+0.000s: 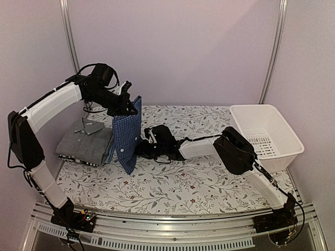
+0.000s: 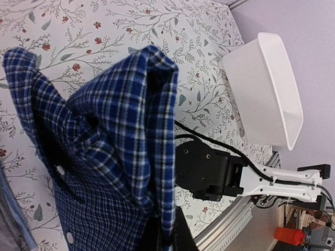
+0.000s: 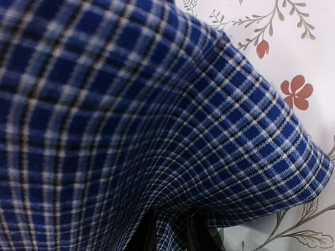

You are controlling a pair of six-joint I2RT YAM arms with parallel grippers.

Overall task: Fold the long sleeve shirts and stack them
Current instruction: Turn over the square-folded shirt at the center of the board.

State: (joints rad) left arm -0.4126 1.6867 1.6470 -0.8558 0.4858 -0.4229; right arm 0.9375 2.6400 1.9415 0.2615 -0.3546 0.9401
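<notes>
The dark blue checked shirt hangs folded in the air over the left middle of the table. My left gripper is shut on its top edge and holds it up. In the left wrist view the shirt fills the left half, with its fold pinched at my left gripper. My right gripper is opening at the shirt's lower right side. In the right wrist view the cloth covers nearly everything and runs into my right gripper. A stack of folded shirts, grey on top, lies at the left.
A white plastic basket stands at the back right of the table and shows in the left wrist view. The floral tablecloth covers the table. The right arm lies low across the middle.
</notes>
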